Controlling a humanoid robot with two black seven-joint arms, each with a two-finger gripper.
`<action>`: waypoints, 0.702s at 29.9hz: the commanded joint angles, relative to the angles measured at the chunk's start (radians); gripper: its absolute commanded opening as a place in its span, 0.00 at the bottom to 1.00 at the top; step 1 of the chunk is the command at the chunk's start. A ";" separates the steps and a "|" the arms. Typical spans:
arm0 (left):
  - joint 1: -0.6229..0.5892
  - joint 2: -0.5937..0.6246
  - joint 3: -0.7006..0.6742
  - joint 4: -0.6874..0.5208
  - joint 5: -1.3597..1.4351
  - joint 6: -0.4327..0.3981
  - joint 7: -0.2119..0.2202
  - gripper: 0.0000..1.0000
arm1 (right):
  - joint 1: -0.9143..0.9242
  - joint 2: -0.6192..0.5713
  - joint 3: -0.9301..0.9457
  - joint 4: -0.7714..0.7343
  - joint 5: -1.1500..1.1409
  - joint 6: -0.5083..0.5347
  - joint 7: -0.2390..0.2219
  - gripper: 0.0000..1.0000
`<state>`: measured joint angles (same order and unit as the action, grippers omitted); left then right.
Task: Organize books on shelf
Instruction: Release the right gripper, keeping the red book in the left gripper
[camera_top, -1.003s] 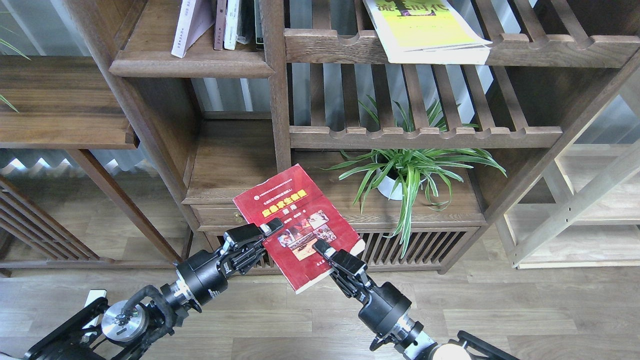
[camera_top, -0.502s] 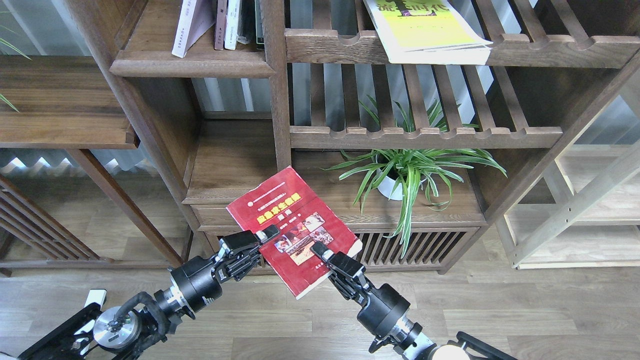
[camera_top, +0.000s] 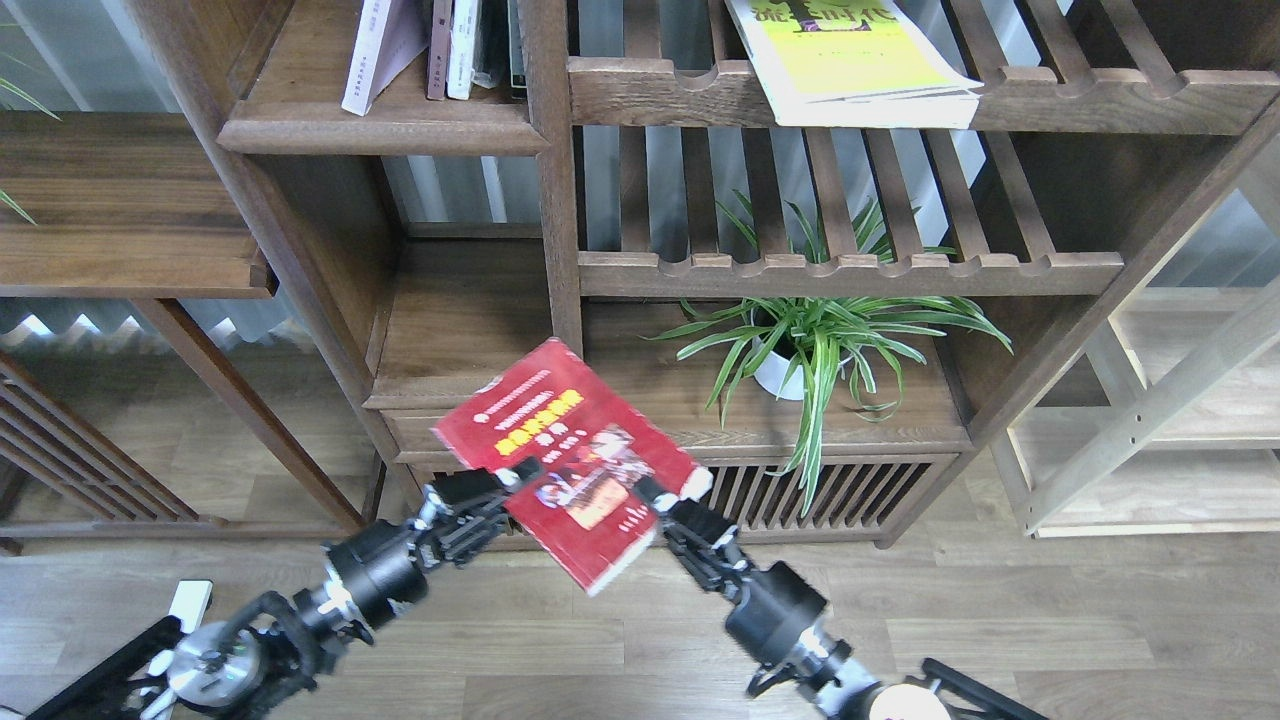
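Note:
I hold the red book, with its yellow title band and photos, in the air in front of the low cabinet. My left gripper is shut on its left edge. My right gripper is open wide at its lower right edge. The cover faces up and is tilted. The yellow-green book lies flat on the upper slatted shelf at the right. The white book leans in the narrow compartment on the solid dark-brown shelf at the upper left, beside several thin upright books.
A potted spider plant stands on the cabinet top right of the red book. A vertical post divides the compartments. An open cubby lies below the solid shelf. A light wooden rack is at the right.
The left gripper and the red book have moved a little left, and the book has tilted flatter.

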<state>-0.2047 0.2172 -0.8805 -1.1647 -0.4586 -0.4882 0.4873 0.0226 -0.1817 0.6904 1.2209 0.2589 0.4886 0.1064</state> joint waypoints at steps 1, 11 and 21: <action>-0.001 -0.002 -0.006 -0.006 0.000 0.000 0.001 0.04 | 0.000 -0.010 0.014 -0.004 -0.003 0.000 -0.001 0.94; 0.005 0.016 -0.024 -0.096 0.014 0.000 0.001 0.02 | -0.001 -0.018 0.113 -0.113 0.000 0.000 0.007 0.99; 0.016 0.073 -0.158 -0.115 0.268 0.000 -0.049 0.02 | 0.013 -0.009 0.225 -0.254 0.000 0.000 0.009 0.99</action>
<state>-0.1921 0.2744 -0.9886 -1.2712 -0.2548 -0.4889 0.4553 0.0334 -0.1912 0.9012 0.9875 0.2594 0.4887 0.1152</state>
